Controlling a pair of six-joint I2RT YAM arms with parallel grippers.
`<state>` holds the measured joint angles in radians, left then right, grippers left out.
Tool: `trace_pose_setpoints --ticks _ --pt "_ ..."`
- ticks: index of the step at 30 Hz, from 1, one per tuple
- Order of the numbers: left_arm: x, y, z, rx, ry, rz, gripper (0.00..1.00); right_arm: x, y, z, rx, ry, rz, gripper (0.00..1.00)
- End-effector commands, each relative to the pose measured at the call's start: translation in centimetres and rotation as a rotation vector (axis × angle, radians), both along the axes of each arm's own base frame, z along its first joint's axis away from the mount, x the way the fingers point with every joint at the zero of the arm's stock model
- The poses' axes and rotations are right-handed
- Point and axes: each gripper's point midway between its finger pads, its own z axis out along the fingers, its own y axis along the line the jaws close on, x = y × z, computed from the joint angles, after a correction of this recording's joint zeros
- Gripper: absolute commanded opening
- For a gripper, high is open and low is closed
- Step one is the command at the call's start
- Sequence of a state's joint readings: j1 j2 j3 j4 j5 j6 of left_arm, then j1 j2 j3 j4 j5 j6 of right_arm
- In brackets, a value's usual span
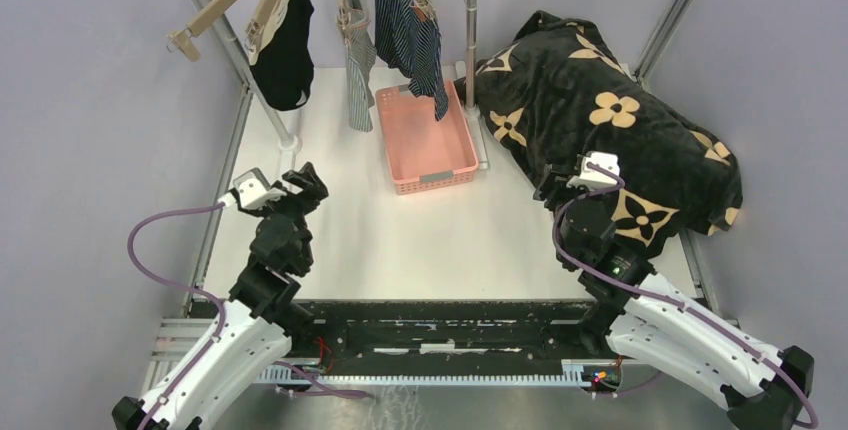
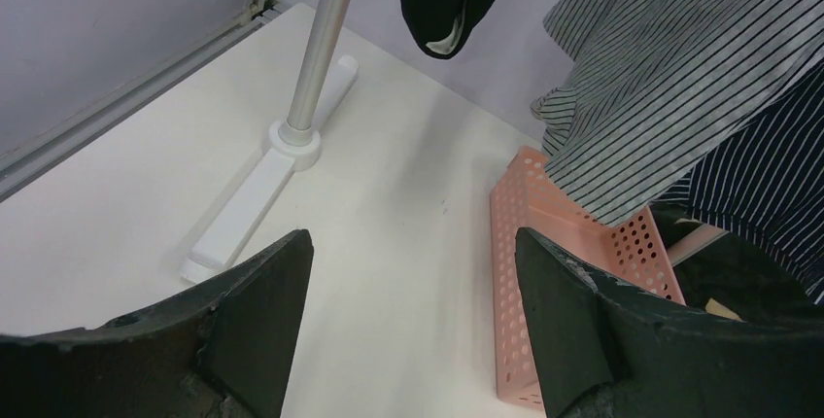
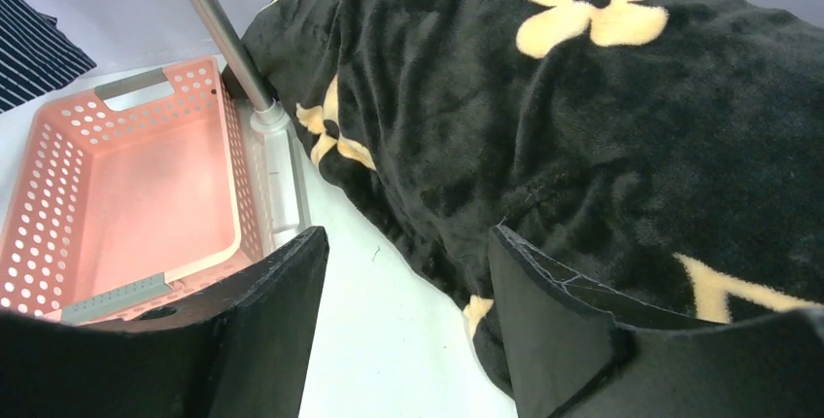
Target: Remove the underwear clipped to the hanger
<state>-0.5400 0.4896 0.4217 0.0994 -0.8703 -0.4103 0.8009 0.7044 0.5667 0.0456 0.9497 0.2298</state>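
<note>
Overhead, three pieces of underwear hung from wooden hangers [image 1: 268,5] at the far end of the counter [image 1: 400,240]. Each had its long axis near vertical, its top clipped and its lower end pointing down. The black underwear [image 1: 285,50] was leftmost, close to the slanted rack pole [image 1: 240,60]. The grey-and-white striped underwear [image 1: 358,75] hung in the middle. The navy striped underwear [image 1: 412,30] was on the right, its lower tip dangling over the far end of the pink basket [image 1: 428,145] (whether it touched the rim could not be told). The left gripper [image 2: 413,243] sat well above the counter, jaws spread and holding nothing, aimed toward the pole's foot and the basket. The right gripper [image 3: 408,238], jaws likewise spread and empty, was just beside the black blanket [image 1: 620,120] with tan flowers, well apart from the garments.
</note>
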Motion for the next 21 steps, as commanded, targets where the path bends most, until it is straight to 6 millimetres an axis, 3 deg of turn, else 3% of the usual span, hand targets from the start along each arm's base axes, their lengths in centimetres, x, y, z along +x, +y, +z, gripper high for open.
trace_pose_setpoints --ticks 1,21 --pt "-0.35 0.51 0.83 -0.015 -0.030 0.018 0.83 -0.46 -1.08 1.05 0.040 -0.051 -0.035 0.73" --pt "-0.12 0.54 0.26 -0.022 -0.013 0.033 0.83 -0.27 -0.43 0.48 0.033 -0.049 -0.002 0.78"
